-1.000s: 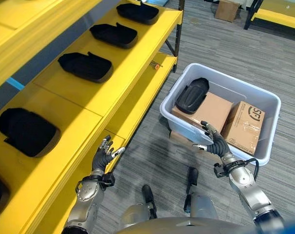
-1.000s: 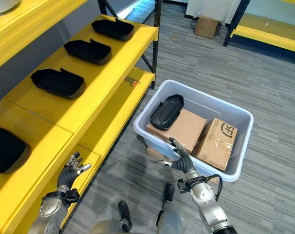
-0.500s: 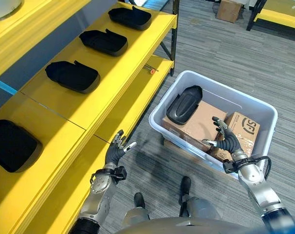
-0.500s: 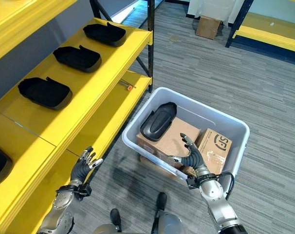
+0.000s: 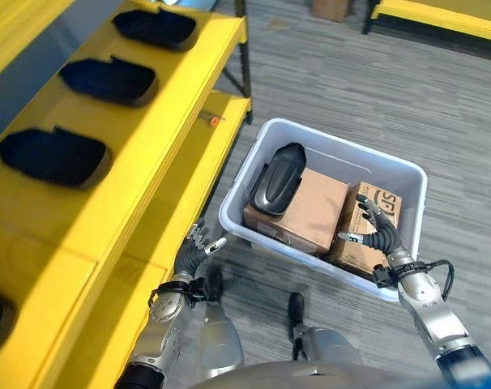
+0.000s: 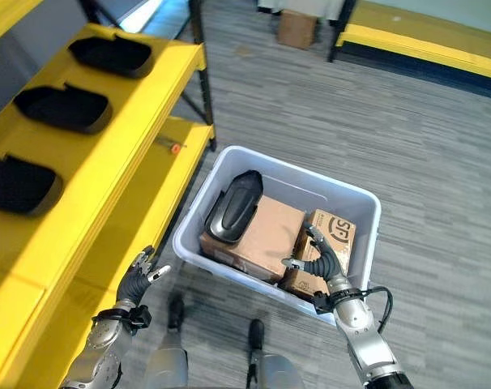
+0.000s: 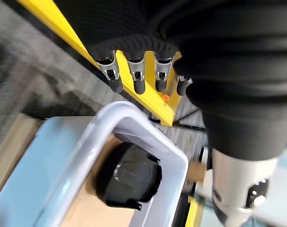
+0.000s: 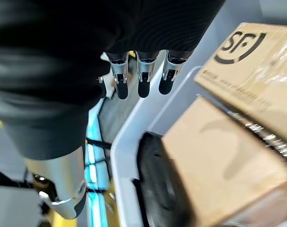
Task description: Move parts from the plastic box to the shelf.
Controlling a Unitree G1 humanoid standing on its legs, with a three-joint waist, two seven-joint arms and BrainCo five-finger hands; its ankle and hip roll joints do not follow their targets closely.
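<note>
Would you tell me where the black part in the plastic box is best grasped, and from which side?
Probably across its narrow middle, from above. The black part lies long and rounded, leaning on the larger cardboard box near the plastic box wall, so only its top is free.

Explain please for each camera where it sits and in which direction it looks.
Left eye view: on the head, looking down at the plastic box, the yellow shelf, both arms and both open hands: left hand, right hand.
Right eye view: beside it, looking the same way at the same scene.
Left wrist view: on the left wrist, along its fingers, toward the black part in the box.
Right wrist view: on the right wrist, along its fingers, toward the cardboard boxes.
Shared: all four show the black part.
</note>
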